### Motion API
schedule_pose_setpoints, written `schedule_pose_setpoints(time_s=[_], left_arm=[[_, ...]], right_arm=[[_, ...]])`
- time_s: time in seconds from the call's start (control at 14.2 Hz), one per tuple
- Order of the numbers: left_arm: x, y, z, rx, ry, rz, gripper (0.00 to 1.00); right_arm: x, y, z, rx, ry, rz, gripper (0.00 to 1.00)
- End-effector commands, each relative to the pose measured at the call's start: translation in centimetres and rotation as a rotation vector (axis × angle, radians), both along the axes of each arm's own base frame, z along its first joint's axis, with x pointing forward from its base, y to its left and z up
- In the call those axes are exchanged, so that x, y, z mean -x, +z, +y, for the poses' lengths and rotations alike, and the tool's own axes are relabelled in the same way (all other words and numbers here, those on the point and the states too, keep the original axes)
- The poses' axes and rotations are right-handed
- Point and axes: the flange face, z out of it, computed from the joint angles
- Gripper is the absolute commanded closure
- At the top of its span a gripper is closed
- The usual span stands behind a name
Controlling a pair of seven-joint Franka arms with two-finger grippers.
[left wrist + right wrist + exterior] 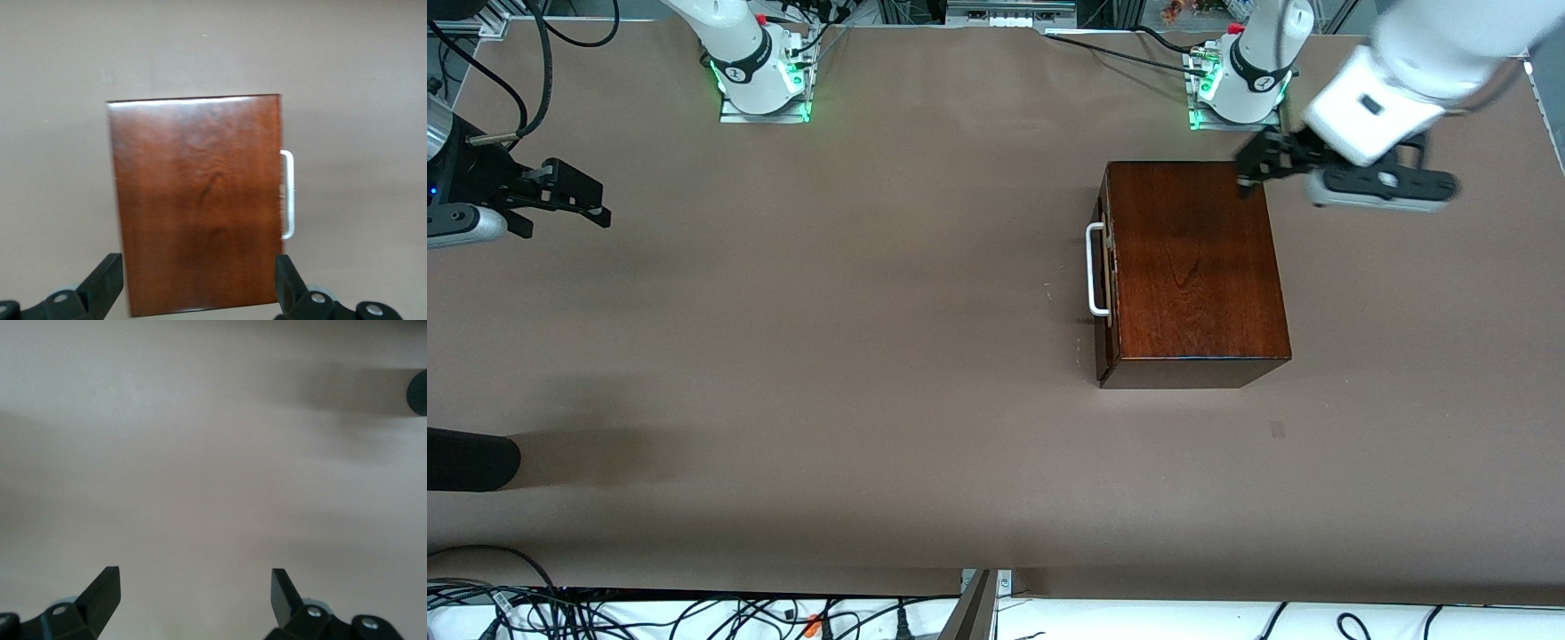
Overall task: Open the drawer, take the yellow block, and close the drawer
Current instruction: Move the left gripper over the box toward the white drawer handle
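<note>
A glossy dark mahogany box [1196, 267] stands on the table toward the left arm's end. Its drawer [1105, 277] is pushed in, and the white bar handle [1096, 269] faces the right arm's end. In the left wrist view the box top [197, 200] and the handle [287, 193] show from above. My left gripper [1252, 167] hangs open over the box's corner nearest the left arm's base, its fingers [107, 280] spread much less wide than the box. My right gripper [596, 200] is open over bare table at the right arm's end, nothing between its fingers [105, 590]. The yellow block is hidden.
A black rounded object [471, 458] juts in over the table at the right arm's end, nearer the front camera; it also shows in the right wrist view [418, 392]. The arm bases [760, 71] [1240, 80] stand along the table's edge farthest from the front camera. Cables lie off its nearest edge.
</note>
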Motion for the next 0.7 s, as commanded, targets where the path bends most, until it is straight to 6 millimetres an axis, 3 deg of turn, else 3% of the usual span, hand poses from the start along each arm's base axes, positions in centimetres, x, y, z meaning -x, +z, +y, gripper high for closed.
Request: schedule_pose_setpoints(time_s=[0.0, 0.14, 0.42, 0.63], left_arm=[[0.5, -0.7, -4.2, 0.012, 0.02, -0.005, 0.0], [1.8, -2.3, -8.6, -0.022, 0.012, 0.013, 0.0], [4.4, -6.6, -19.6, -0.12, 0.026, 0.009, 0.0], [5.6, -11.5, -24.9, -0.195, 0.027, -0.015, 0.0]], right_arm=[[0.0, 0.4, -0.3, 0.009, -0.01, 0.001, 0.0], [0.0, 0.4, -0.3, 0.009, -0.01, 0.001, 0.0], [0.0, 0.1, -0.6, 0.009, -0.006, 0.007, 0.0], [0.0, 0.0, -1.5, 0.007, -0.02, 0.01, 0.0]])
